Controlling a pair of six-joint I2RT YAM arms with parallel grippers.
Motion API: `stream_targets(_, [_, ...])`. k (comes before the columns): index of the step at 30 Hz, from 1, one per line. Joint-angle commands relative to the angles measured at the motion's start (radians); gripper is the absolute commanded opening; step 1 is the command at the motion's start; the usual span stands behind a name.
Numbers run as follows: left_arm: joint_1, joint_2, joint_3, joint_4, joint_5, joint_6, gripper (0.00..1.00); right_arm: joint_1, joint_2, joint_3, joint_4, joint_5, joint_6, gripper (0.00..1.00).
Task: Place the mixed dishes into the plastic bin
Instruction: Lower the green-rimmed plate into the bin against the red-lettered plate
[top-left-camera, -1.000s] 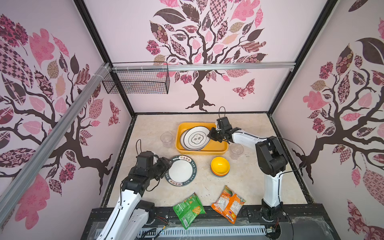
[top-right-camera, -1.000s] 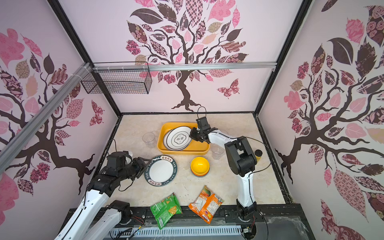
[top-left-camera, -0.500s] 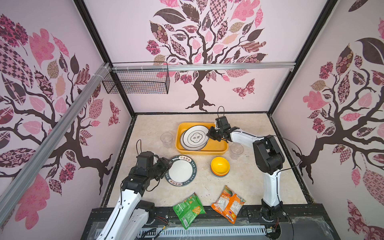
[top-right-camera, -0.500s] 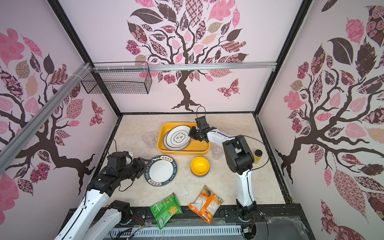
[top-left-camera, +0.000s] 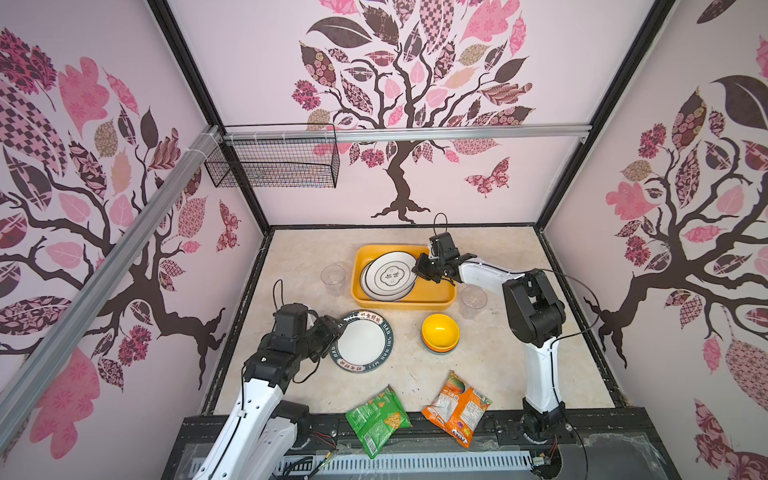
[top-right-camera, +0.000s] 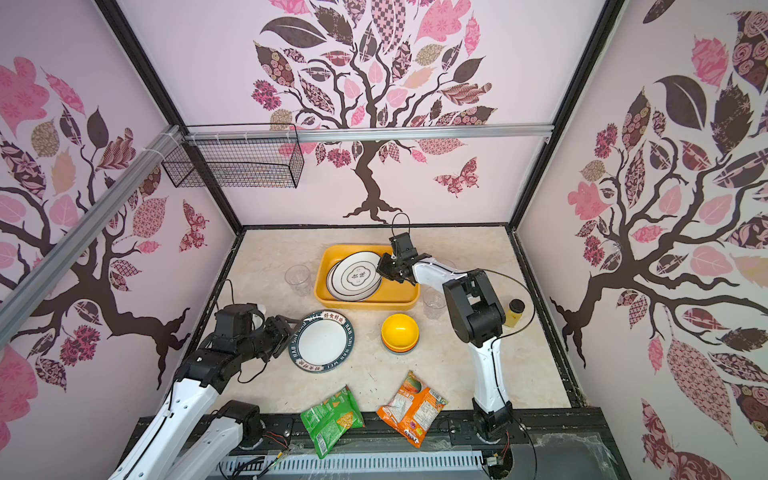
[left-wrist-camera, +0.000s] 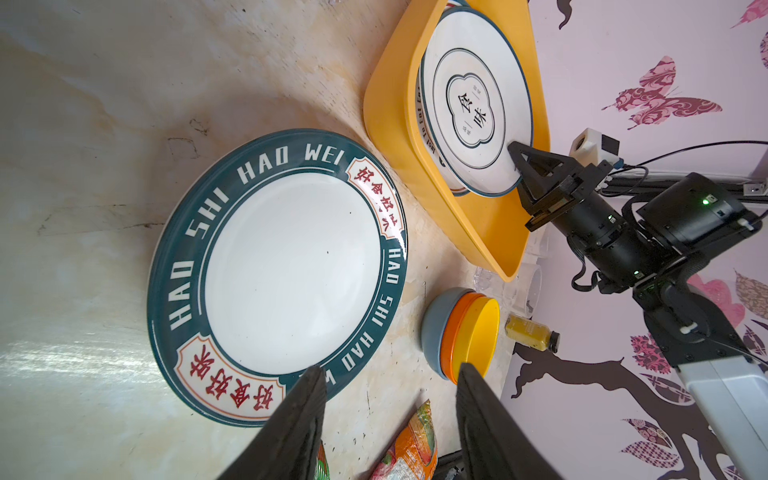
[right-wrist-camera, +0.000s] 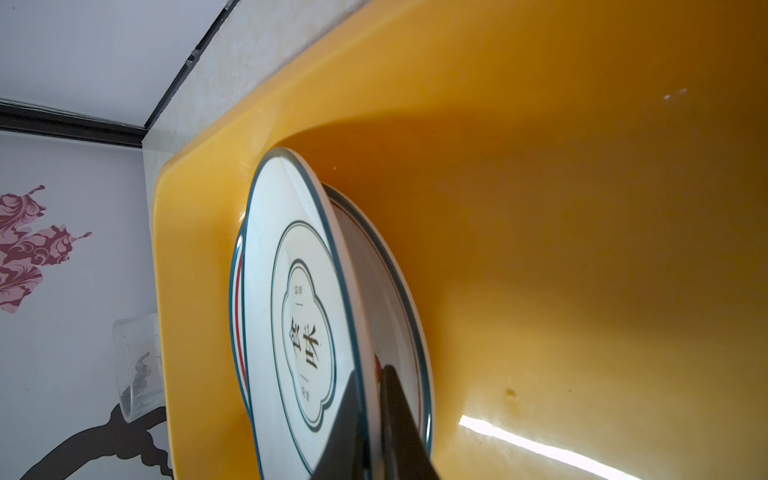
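Yellow-orange plastic bin (top-left-camera: 432, 305) sits toward the back of the tabletop (top-left-camera: 299, 249) in both top views. Right gripper (top-left-camera: 417, 269) reaches over its right end, jaws pinched on the rim of a white plate (top-left-camera: 390, 274), which is tilted inside the plastic bin over a second plate (top-left-camera: 375, 296). Left gripper (top-left-camera: 332, 328) is at the left edge of a dark-rimmed plate (top-left-camera: 361, 341) lying flat on the tabletop in front of the plastic bin. A bowl stack (top-left-camera: 440, 332), yellow on top, stands to its right. One clear cup (top-left-camera: 333, 279) stands left of the plastic bin, another clear cup (top-left-camera: 473, 300) at its front right corner.

Left wrist view: left gripper (left-wrist-camera: 390, 370) jaws stand partly apart, holding nothing, one tip over the rim of the dark-rimmed plate (left-wrist-camera: 291, 270); contact cannot be confirmed.

Right wrist view: right gripper (right-wrist-camera: 371, 374) jaws clamp the rim of the white plate (right-wrist-camera: 307, 316). The held edge is raised off the second plate (right-wrist-camera: 399, 299), both inside the plastic bin (right-wrist-camera: 540, 208).
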Motion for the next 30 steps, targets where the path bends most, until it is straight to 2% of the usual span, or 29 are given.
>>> stream_targets(1, [0.004,-0.006,-0.027,0.001,-0.009,0.010,0.54,-0.003,0.045,0.055,0.016,-0.019,0.009,0.00])
stream_targets(5, [0.005,-0.005,-0.027,0.002,-0.009,0.008,0.54,-0.003,0.049,0.056,0.015,-0.023,0.006,0.04])
stream_targets(9, [0.004,-0.007,-0.027,0.002,-0.009,0.007,0.54,-0.002,0.051,0.053,0.005,-0.023,0.007,0.19])
stream_targets(12, [0.003,-0.005,-0.027,0.002,-0.009,0.008,0.54,-0.001,0.051,0.049,-0.004,-0.022,0.003,0.24])
stream_targets(30, [0.005,-0.008,-0.036,0.009,-0.004,0.000,0.54,0.022,0.060,0.035,-0.047,-0.022,-0.027,0.25])
